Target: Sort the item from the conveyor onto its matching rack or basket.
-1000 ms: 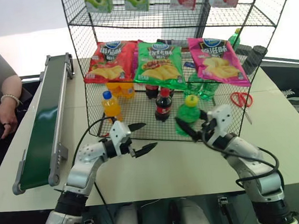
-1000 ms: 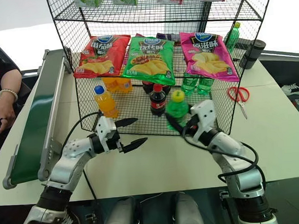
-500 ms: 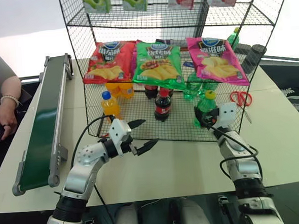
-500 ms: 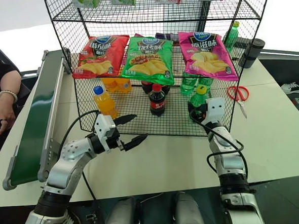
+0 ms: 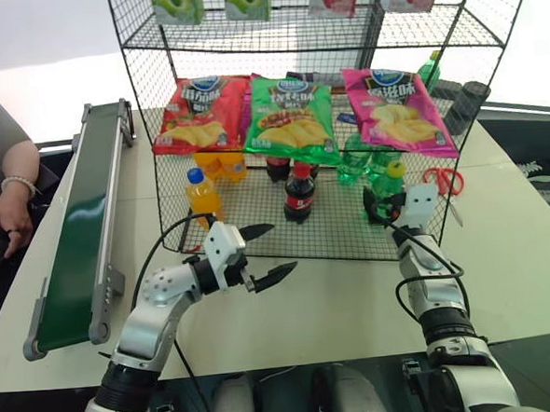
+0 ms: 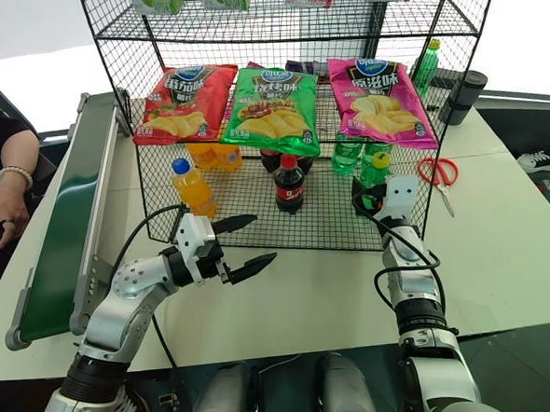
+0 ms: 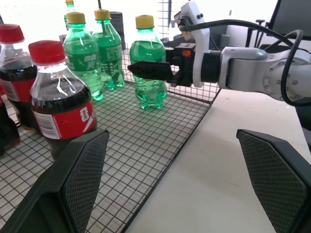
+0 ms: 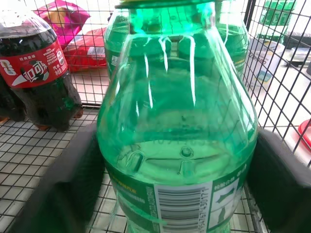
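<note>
Green soda bottle [image 7: 148, 73] stands upright on the wire rack's [image 5: 256, 207] bottom shelf, and I see my right gripper [image 7: 150, 71] around it, fingers spread either side. My left gripper [image 5: 267, 253] hovers wide open, holding nothing.

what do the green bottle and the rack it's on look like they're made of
Green bottle: looks like thin clear-tinted plastic, glossy, since light passes through and moulded ridges show; its yellow cap seems opaque plastic. Rack: apparently metal wire mesh with a matt black coating, judging by the thin, straight welded-looking grid.
</note>
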Controlling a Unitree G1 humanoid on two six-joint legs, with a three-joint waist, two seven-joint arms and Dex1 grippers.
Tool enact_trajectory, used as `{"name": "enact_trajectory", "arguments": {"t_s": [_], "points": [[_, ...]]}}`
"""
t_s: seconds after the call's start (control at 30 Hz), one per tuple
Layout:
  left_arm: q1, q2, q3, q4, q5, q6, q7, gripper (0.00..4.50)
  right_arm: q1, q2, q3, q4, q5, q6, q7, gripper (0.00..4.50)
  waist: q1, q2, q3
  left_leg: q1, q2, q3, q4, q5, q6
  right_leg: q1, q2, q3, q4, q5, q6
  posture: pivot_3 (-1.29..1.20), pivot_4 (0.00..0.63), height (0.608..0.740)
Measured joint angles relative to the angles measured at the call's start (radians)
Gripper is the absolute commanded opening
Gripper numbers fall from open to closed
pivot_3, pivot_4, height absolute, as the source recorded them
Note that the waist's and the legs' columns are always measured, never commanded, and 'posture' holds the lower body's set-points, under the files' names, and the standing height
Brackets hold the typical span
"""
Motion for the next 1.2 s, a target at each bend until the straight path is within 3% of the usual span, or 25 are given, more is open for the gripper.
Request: {"name": "enact_trajectory", "arguments": {"t_s": [0.3, 0.53, 0.77, 1.0, 1.2], "points": [[0.003, 0.006, -0.005, -0.004, -0.001, 0.008, -0.002, 4.50, 0.147, -0.009, 0.009, -0.228, -0.007, 0.075, 0.002, 4.48, 0.003, 0.000, 0.000, 0.000, 0.000, 0.000, 0.000, 0.000, 0.000, 0.000, -0.001, 0.000, 0.000, 0.000, 0.000, 0.00, 0.150, 0.734], [0.005, -0.001, 0.004, -0.001, -0.006, 0.042, 0.032, 4.50, 0.413, -0.044, 0.034, -0.643, -0.006, 0.248, 0.036, 4.48, 0.003, 0.002, -0.001, -0.001, 0.000, -0.002, -0.001, 0.000, 0.000, 0.000, 0.000, 0.001, -0.002, 0.000, 0.000, 0.00, 0.150, 0.734], [0.006, 0.036, 0.076, 0.039, -0.018, 0.052, 0.062, 4.50, 0.596, -0.163, 0.042, -0.979, 0.034, 0.369, 0.140, 4.48, 0.003, 0.001, -0.001, 0.001, 0.000, -0.002, -0.001, -0.001, 0.001, 0.000, 0.002, 0.003, 0.000, 0.000, 0.000, 0.00, 0.150, 0.734], [0.044, 0.152, 0.171, 0.071, -0.021, 0.053, 0.038, 4.50, 0.816, -0.307, -0.090, -1.165, 0.213, 0.407, 0.356, 4.48, 0.005, 0.000, -0.001, 0.001, 0.000, -0.002, -0.001, -0.001, 0.002, 0.001, 0.001, 0.003, -0.001, -0.001, 0.000, 0.00, 0.150, 0.734], [0.092, 0.202, 0.211, 0.075, -0.025, 0.054, 0.008, 4.50, 0.859, -0.358, -0.222, -1.148, 0.307, 0.420, 0.456, 4.48, 0.005, -0.001, -0.001, 0.002, 0.000, -0.002, -0.001, -0.001, 0.002, 0.001, 0.001, 0.003, -0.001, -0.001, 0.000, 0.00, 0.150, 0.734]]}}
